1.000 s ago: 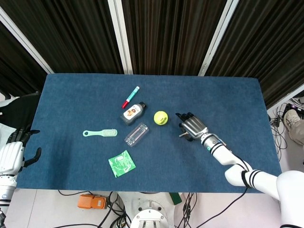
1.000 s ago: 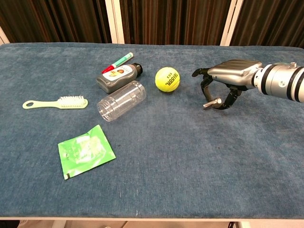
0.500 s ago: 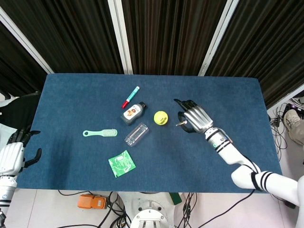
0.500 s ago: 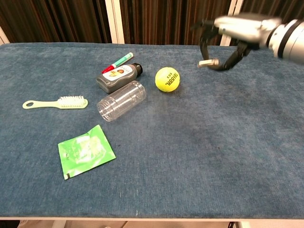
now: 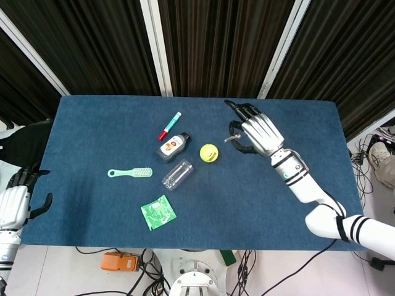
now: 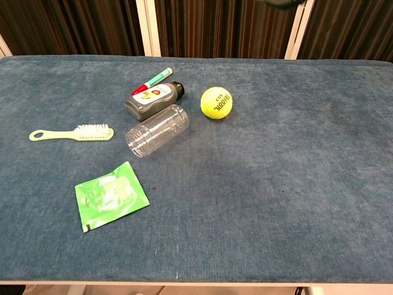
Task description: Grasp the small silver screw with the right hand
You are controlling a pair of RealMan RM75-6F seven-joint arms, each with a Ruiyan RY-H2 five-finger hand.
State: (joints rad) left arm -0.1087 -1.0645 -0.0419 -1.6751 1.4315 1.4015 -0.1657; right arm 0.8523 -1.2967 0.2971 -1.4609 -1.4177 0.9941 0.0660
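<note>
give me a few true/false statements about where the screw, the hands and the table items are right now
1. The right hand pinches the small silver screw up off the table. True.
2. The tennis ball touches the clear jar. False: they lie apart.
3. The left hand holds the green brush. False: it holds nothing, off the table's left edge.
4. The dark bottle lies between the marker and the clear jar. True.
5. The green packet lies beside the tennis ball. False: it lies near the front left.

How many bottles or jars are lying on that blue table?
2. A dark grey bottle lies beside the red-and-green marker; a clear plastic jar lies just in front of it. None seems hidden.
</note>
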